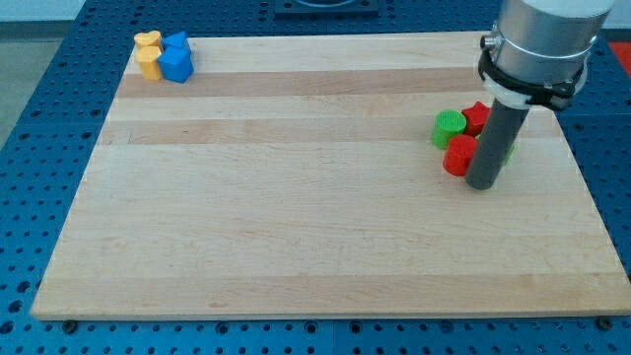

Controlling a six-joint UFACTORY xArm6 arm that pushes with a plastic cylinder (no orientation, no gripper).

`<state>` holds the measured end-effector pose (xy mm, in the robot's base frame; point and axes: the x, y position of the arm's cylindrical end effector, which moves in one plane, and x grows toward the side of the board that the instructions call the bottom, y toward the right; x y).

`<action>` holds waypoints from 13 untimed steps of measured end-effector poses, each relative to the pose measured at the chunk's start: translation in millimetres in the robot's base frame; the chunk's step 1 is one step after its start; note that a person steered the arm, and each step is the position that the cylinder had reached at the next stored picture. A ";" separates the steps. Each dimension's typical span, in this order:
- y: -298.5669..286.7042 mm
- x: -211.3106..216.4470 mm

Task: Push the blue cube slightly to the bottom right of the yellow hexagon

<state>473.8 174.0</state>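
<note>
So right now we're basically at the very start of this one, nowhere near the action yet. Our tip [482, 184] sits over at the view's right, right up against a small red block [458, 156], with a green round-ish block [449, 127] and another red block [477, 115] bunched just behind it. No jaws to speak of here, it's just a plain dark rod, so nothing is grasped or released. The blue cube-like block [176, 61] we actually care about is way off at the view's top left corner of the pale wooden board [315, 237], touching the yellow blocks [149, 54] on their right side. There look to be two yellow pieces stacked close together and we can't really tell which is the hexagon from here. So the step in hand is the approach. Next we'd want to travel across the board without dragging the red and green ones along, then come in from the blue block's upper side and nudge it gently down, since it's already to the right of the yellow.
</note>
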 end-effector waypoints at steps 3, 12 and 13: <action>-136.0 20.1; -388.5 -281.8; -386.8 -282.4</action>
<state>191.4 -212.8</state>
